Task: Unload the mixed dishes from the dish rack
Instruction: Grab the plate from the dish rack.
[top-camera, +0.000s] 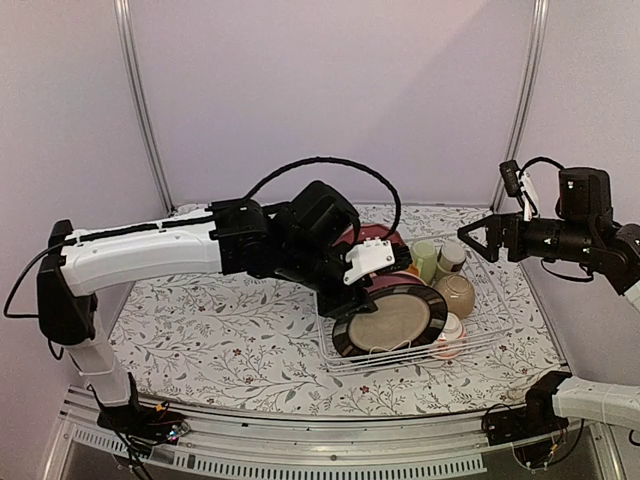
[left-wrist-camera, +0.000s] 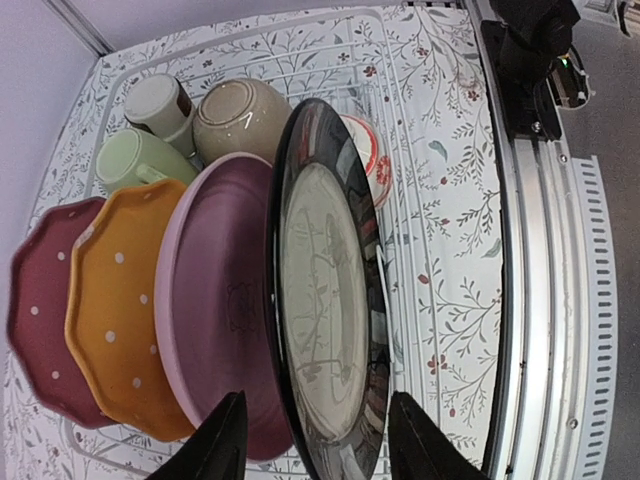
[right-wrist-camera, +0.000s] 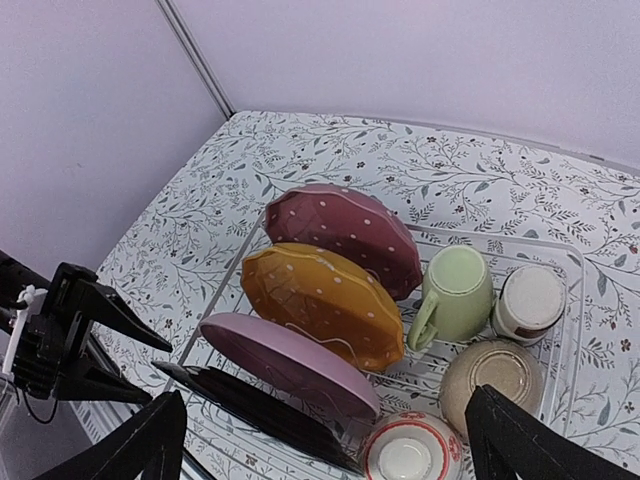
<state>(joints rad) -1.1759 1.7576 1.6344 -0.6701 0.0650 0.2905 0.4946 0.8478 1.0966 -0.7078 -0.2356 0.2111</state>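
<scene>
The dish rack (top-camera: 420, 362) holds four plates on edge. From back to front they are maroon dotted (right-wrist-camera: 345, 235), orange (right-wrist-camera: 320, 295), pink (right-wrist-camera: 290, 360) and dark-rimmed beige (left-wrist-camera: 325, 290). Beside them sit a pale green cup (right-wrist-camera: 455, 290), a small grey-white cup (right-wrist-camera: 530, 300), a tan bowl (right-wrist-camera: 490, 375) and a white-and-red bowl (right-wrist-camera: 410, 450). My left gripper (left-wrist-camera: 315, 398) straddles the rim of the dark-rimmed plate, its jaws apart. The right finger is almost at the rim, and a gap shows on the other side. My right gripper (top-camera: 470, 238) hangs open above the rack's right side, holding nothing.
A floral tablecloth (top-camera: 220, 330) covers the table left of and around the rack. A metal rail (top-camera: 330, 440) runs along the near edge, with the right arm's base (top-camera: 520, 420) on it. Frame posts (top-camera: 140, 100) stand at the back corners.
</scene>
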